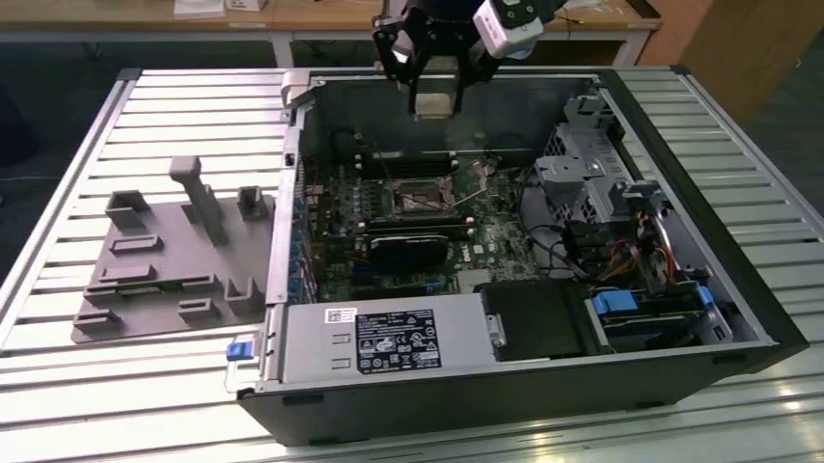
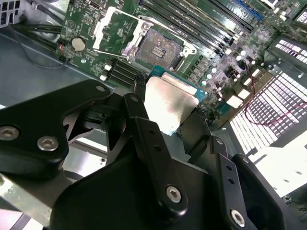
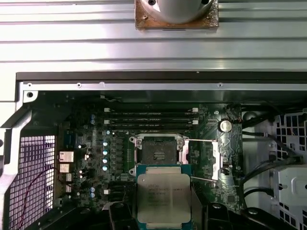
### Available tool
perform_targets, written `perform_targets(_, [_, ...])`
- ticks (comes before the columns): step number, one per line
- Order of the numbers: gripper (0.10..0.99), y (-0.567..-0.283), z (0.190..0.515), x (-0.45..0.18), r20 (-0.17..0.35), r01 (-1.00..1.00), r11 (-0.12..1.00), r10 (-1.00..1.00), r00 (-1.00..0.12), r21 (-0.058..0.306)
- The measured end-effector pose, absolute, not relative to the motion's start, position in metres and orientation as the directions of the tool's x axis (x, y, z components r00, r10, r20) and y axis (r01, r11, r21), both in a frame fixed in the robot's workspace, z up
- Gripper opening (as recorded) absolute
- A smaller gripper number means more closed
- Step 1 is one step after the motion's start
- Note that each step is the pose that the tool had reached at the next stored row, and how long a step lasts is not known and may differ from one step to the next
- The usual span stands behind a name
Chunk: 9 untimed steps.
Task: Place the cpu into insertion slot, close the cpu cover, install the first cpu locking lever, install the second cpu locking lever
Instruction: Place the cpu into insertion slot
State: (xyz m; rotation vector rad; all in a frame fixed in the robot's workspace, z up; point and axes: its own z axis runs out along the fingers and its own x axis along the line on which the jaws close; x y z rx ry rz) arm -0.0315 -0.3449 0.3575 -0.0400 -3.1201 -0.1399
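My gripper [image 1: 434,95] hangs over the far wall of the open computer case [image 1: 721,241], shut on the cpu [image 1: 434,102]. The cpu [image 3: 163,195] is a square chip with a silvery metal top on a green edge, held by two opposite sides between the black fingers [image 2: 139,112]. In both wrist views it hovers apart from the insertion slot [image 3: 158,152], well above the board. The slot [image 2: 158,48] lies bare, showing its dark contact field. The cpu cover [image 2: 114,29] stands flipped open beside it. Two thin locking levers [image 3: 204,140] stick out sideways, unlatched.
Memory slots [image 3: 148,117] run along both sides of the socket. A black finned card [image 1: 405,253], the grey power supply [image 1: 386,340] and a drive cage [image 1: 605,183] with cables fill the case. A grey fixture block [image 1: 168,260] lies on the slatted table at the exterior view's left.
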Motion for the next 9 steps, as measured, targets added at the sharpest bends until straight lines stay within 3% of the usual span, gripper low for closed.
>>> perform_targets(9, [0.537, -0.345, 0.341, -0.032, 0.019, 0.026, 0.996, 0.025, -1.000, 0.089])
